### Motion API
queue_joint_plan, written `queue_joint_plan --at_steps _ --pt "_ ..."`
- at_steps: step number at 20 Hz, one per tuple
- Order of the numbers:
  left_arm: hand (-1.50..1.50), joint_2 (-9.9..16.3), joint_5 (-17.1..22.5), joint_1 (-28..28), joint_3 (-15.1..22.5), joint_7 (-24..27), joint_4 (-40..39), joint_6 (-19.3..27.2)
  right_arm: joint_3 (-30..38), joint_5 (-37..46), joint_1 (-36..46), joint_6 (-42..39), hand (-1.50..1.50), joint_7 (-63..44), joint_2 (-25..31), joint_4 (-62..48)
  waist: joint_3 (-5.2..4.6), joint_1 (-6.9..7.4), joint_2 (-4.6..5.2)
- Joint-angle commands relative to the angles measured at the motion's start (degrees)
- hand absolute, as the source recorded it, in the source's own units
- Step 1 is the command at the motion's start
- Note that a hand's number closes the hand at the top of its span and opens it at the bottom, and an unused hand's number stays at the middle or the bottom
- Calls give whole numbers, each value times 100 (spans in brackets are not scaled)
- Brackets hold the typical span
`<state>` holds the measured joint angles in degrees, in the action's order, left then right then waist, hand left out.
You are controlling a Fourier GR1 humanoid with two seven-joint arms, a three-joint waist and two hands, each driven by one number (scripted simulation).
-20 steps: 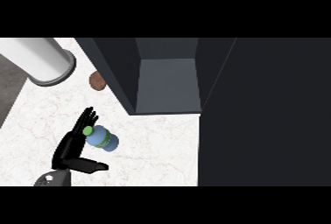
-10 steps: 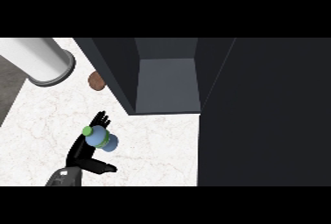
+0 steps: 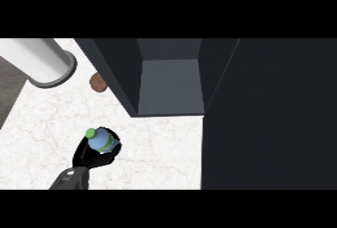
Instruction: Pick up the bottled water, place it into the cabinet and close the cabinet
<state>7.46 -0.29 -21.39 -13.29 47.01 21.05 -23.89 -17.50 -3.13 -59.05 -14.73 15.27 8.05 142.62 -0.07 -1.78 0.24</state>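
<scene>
Spread across the view: a white marbled desk (image 3: pixel 164 142), veined faintly in red. Over its far right part, a dark cabinet (image 3: pixel 125 75) with one open compartment, grey floor inside, and a broad black door panel (image 3: pixel 270 116) running down the right side to the near edge. At the far left corner, a big white cylinder (image 3: pixel 39 62) with a grey rim, standing upright and hanging past the desk's left edge. Just beside the cabinet's left wall, a small brown round thing (image 3: pixel 99 82), too indistinct to name. Near the desk's near left edge, a grey forearm rising into the left hand (image 3: pixel 89 158), black fingers curled up around the bottled water (image 3: pixel 103 141). Bottle pale blue with a green cap, tilted with the cap toward the far left, well apart from the cabinet opening. Right hand nowhere in sight.
</scene>
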Motion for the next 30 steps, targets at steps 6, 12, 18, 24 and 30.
queue_joint_plan --at_steps 6,12,18,24,30 --pt "150 -277 277 271 -228 814 -97 85 321 -383 -317 -57 -150 -42 190 538 -1 74 -24" --pt "150 -726 612 633 -275 1146 335 822 141 -227 -162 65 -150 -169 93 513 4 138 -39" --pt "150 -736 1359 343 426 608 540 881 208 -215 -180 9 -150 -32 137 401 7 96 -58" --pt "150 -742 2364 253 1480 57 1124 1348 -235 -59 -290 55 -150 -337 100 789 1 57 -67" --pt "150 -745 3155 123 2737 -979 2537 2597 157 -327 71 97 -150 -287 73 381 9 81 -65"
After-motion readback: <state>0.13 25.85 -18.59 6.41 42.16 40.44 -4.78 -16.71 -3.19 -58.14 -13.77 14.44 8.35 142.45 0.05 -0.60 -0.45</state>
